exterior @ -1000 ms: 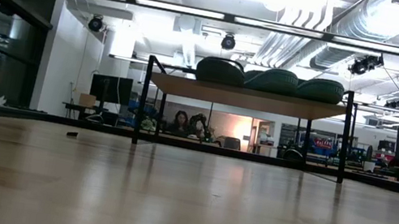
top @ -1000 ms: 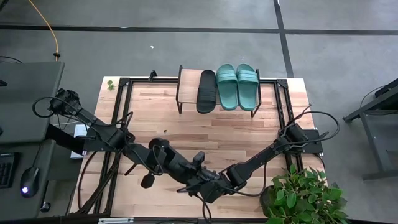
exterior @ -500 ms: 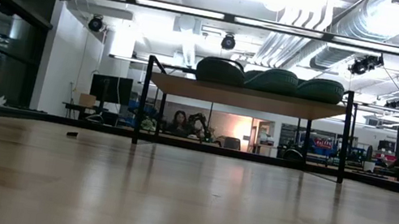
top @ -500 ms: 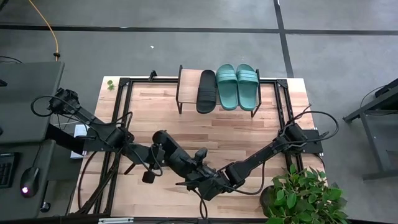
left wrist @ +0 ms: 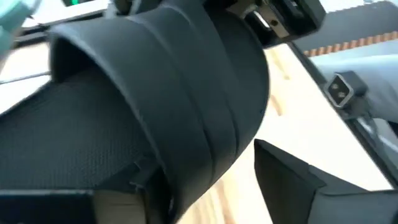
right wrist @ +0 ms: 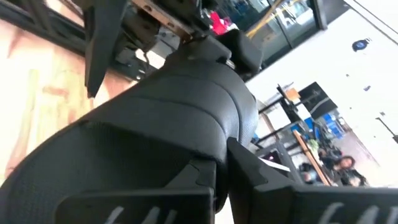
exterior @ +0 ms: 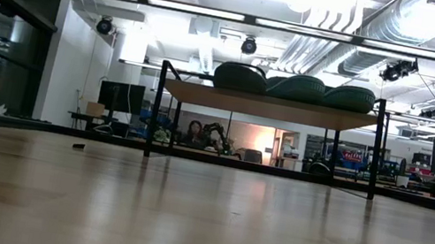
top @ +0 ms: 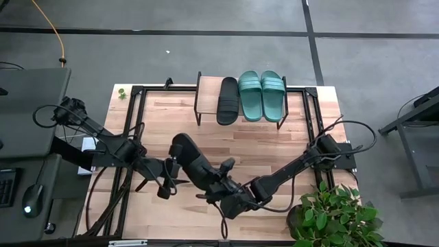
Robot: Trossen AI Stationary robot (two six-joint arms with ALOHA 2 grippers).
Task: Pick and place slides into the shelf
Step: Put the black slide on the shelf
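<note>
Four slides (top: 195,161): three on shelf (top: 206,88)

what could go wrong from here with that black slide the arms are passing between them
1. The left pincer looks open, so the black slide hangs from the right pincer alone, gripped at one end; it could tilt or slip.
2. The shelf already carries a black slide and two teal slides; only the gap at its left end remains, so a skewed placement could knock a neighbour or overhang the edge.
3. The two arms sit close together and could collide.
</note>
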